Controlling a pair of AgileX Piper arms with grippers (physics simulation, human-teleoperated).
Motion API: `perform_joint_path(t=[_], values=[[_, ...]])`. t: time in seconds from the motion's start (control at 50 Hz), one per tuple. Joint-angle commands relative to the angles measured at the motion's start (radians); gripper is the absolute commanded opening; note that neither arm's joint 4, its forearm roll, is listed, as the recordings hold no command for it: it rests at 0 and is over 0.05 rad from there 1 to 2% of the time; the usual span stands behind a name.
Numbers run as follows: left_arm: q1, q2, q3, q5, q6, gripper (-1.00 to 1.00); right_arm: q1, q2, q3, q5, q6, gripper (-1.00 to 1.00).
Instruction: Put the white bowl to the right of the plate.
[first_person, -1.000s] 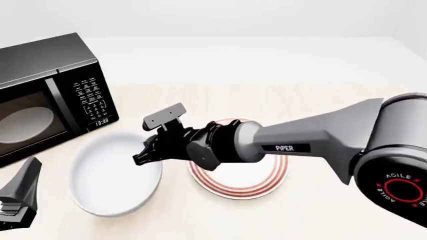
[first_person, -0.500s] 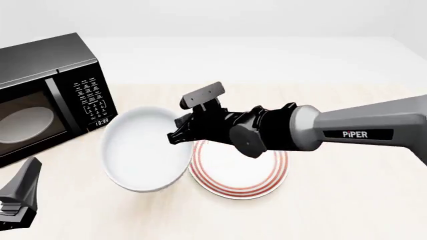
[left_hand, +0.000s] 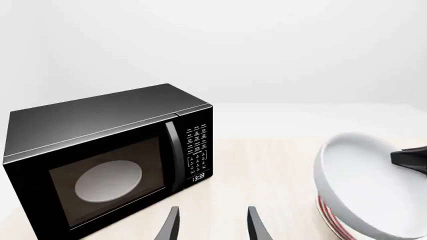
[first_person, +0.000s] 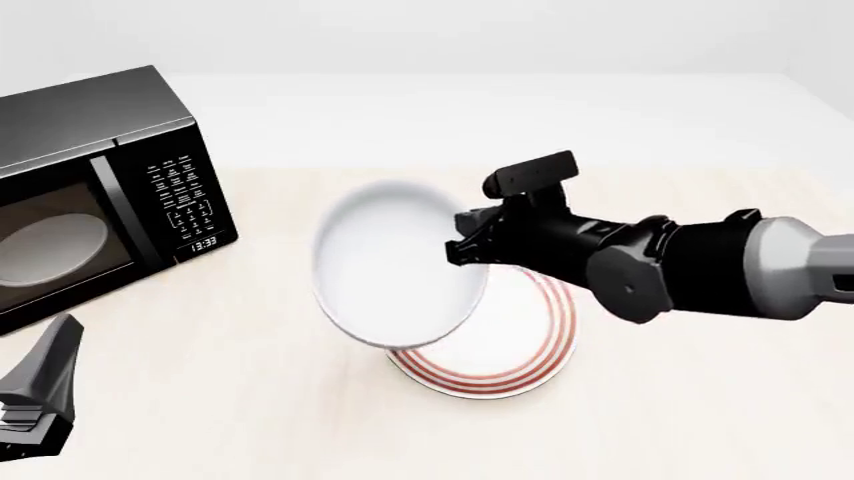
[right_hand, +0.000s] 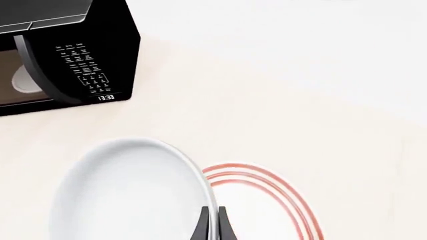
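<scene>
The white bowl (first_person: 394, 265) is lifted and tilted above the table, overlapping the left part of the red-ringed plate (first_person: 514, 350), which lies flat on the table. My right gripper (first_person: 461, 250) is shut on the bowl's right rim. In the right wrist view the fingertips (right_hand: 213, 222) pinch the bowl's rim (right_hand: 127, 195) with the plate (right_hand: 267, 200) beneath and beside it. The left wrist view shows the bowl (left_hand: 367, 190) and a sliver of the plate (left_hand: 328, 216). My left gripper (first_person: 34, 400) rests at the front left, open and empty (left_hand: 212, 225).
A black microwave (first_person: 94, 190) stands at the left of the table with its door closed; it also shows in the left wrist view (left_hand: 107, 160) and the right wrist view (right_hand: 67, 55). Bare light wood table (first_person: 694, 400) lies to the right of the plate.
My right gripper has carried the bowl up off the table and to the right, from left of the plate to over the plate's left part. The left arm has not moved.
</scene>
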Motion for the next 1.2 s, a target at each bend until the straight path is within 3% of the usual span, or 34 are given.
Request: perform_joint_path(t=[0.02,0.24,0.84,1.2], values=[[0.000,0.000,0.000,0.000,0.000,1.00,-0.092,-0.105,0.095,-0.017,-0.010,-1.00],[0.000,0.000,0.000,0.000,0.000,1.00,-0.176,-0.182,0.152,-0.008,-0.026,-1.00],[0.000,0.000,0.000,0.000,0.000,1.00,-0.512,-0.352,0.324,-0.030,-0.014,-1.00],[0.000,0.000,0.000,0.000,0.000,1.00,-0.645,-0.374,0.357,-0.011,-0.077,-1.00]])
